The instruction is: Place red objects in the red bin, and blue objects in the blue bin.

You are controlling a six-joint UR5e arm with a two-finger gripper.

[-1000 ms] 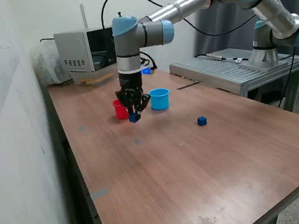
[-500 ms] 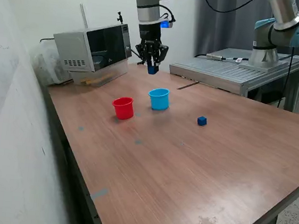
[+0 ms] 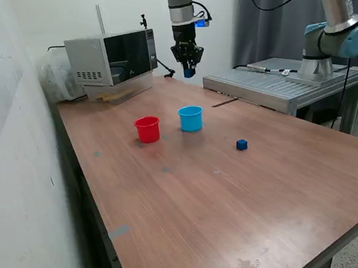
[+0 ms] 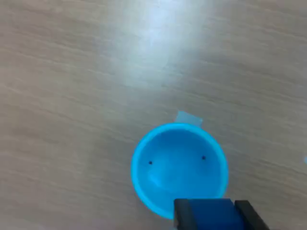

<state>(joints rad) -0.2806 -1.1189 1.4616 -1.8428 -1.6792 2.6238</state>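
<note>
The fingers (image 3: 189, 70) are narrowed onto 1 dark blue cube (image 4: 209, 214), held high above the surface (image 3: 236, 197). The light blue cup (image 3: 190, 118) stands below them, just beside the red cup (image 3: 147, 129), and a 2nd blue cube (image 3: 241, 144) lies toward the exterior view's right

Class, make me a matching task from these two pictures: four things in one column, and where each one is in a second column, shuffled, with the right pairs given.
Things
1. red cup
2. blue cup
3. loose blue cube
4. held blue cube

Places
A. clamped in the gripper, high above the table
B. alone on the table, toward the exterior view's right of both cups
C. directly under the wrist camera
D. standing beside the blue cup, on the exterior view's left

Pairs: 1-D, 2-C, 3-B, 4-A
</note>
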